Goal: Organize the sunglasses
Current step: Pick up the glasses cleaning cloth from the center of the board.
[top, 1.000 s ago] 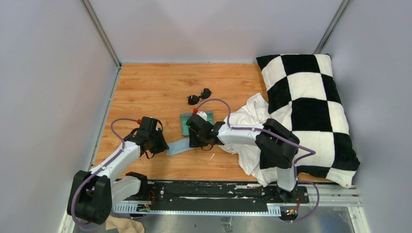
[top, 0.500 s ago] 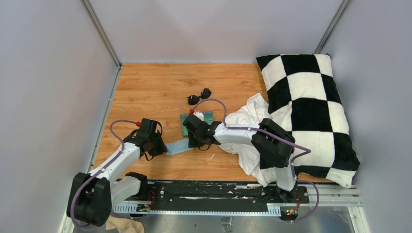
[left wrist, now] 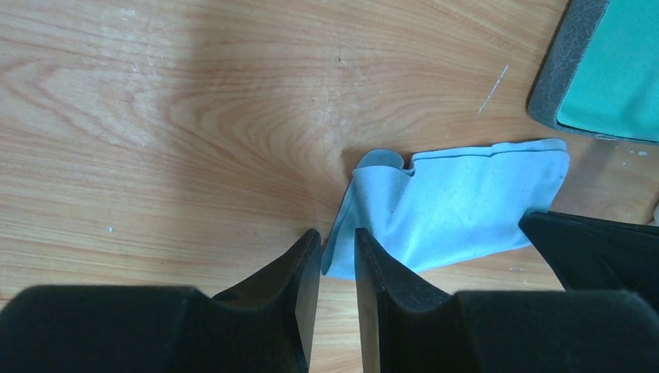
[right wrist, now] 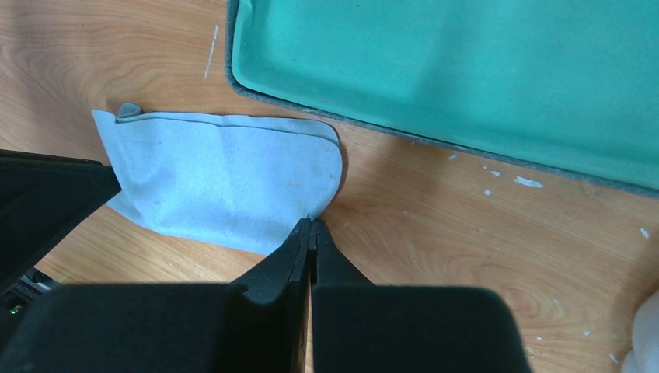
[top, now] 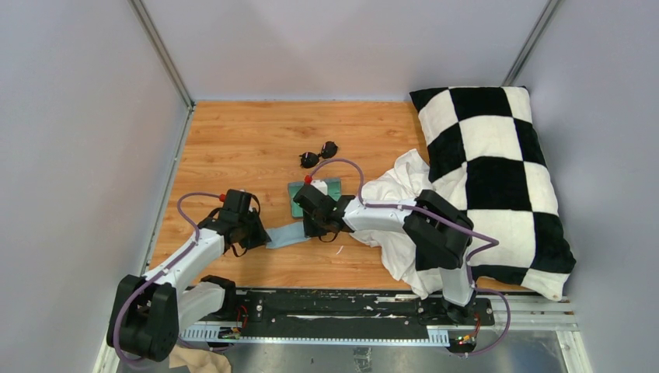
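Observation:
The black sunglasses (top: 319, 154) lie on the wooden table beyond the open grey-blue case (top: 317, 193) with its teal inside; neither wrist view shows them. A light blue cloth (top: 289, 234) lies in front of the case. My right gripper (right wrist: 312, 223) is shut on the cloth's (right wrist: 217, 175) right edge, beside the case (right wrist: 466, 70). My left gripper (left wrist: 336, 237) stands at the cloth's (left wrist: 458, 202) left corner. Its jaws are a narrow gap apart, with the corner between the tips. In the top view the left gripper (top: 260, 235) and right gripper (top: 313, 228) flank the cloth.
A large black-and-white checked pillow (top: 497, 171) fills the right side. A crumpled white cloth (top: 392, 206) lies against it, under my right arm. Grey walls close in the table on the left, back and right.
My right gripper has shifted a little to the left along the case's front. My left gripper has shifted slightly left and nearer. The sunglasses have not moved.

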`<state>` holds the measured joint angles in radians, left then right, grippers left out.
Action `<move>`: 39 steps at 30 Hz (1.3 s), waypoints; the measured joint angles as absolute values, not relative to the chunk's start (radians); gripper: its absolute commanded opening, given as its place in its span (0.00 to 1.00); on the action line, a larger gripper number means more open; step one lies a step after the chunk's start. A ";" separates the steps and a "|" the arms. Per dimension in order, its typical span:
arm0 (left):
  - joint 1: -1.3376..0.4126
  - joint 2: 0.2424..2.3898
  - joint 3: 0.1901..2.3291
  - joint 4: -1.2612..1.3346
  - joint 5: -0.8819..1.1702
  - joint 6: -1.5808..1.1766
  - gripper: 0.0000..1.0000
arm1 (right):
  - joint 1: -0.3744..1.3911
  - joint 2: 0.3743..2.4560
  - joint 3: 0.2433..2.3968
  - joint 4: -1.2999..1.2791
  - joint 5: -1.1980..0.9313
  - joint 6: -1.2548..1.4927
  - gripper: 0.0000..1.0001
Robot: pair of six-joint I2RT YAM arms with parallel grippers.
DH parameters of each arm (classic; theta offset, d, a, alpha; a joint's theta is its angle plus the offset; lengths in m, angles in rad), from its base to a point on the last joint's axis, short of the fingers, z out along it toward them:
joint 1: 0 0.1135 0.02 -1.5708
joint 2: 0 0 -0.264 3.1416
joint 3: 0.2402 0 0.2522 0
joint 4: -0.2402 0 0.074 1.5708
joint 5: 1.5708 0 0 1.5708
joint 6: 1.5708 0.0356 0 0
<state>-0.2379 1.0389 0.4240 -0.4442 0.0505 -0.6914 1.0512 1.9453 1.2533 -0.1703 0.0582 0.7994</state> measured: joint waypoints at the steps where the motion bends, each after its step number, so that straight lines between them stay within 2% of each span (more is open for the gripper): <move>1: -0.238 1.039 0.424 -0.448 0.049 -0.691 0.30 | 1.052 1.942 1.247 -0.168 0.062 0.801 0.00; 11: -0.238 1.035 0.427 -0.467 0.050 -0.691 0.30 | 1.053 1.888 1.178 -0.165 0.086 0.835 0.00; 13: -0.238 1.033 0.429 -0.474 0.053 -0.691 0.34 | 1.053 1.888 1.178 -0.165 0.087 0.838 0.10; 15: -0.238 1.026 0.432 -0.480 0.058 -0.691 0.40 | 1.053 1.888 1.178 -0.166 0.088 0.843 0.28; 17: -0.238 1.013 0.432 -0.484 0.063 -0.693 0.43 | 1.054 1.887 1.178 -0.162 0.089 0.846 0.36; 19: -0.238 1.002 0.432 -0.486 0.067 -0.696 0.43 | 1.054 1.881 1.178 -0.162 0.099 0.845 0.40; 23: -0.238 0.990 0.432 -0.480 0.075 -0.711 0.42 | 1.054 1.870 1.174 -0.176 0.123 0.845 0.41; 39: -0.238 1.097 0.414 -0.334 0.113 -0.757 0.28 | 1.051 1.834 1.139 -0.203 0.158 0.844 0.41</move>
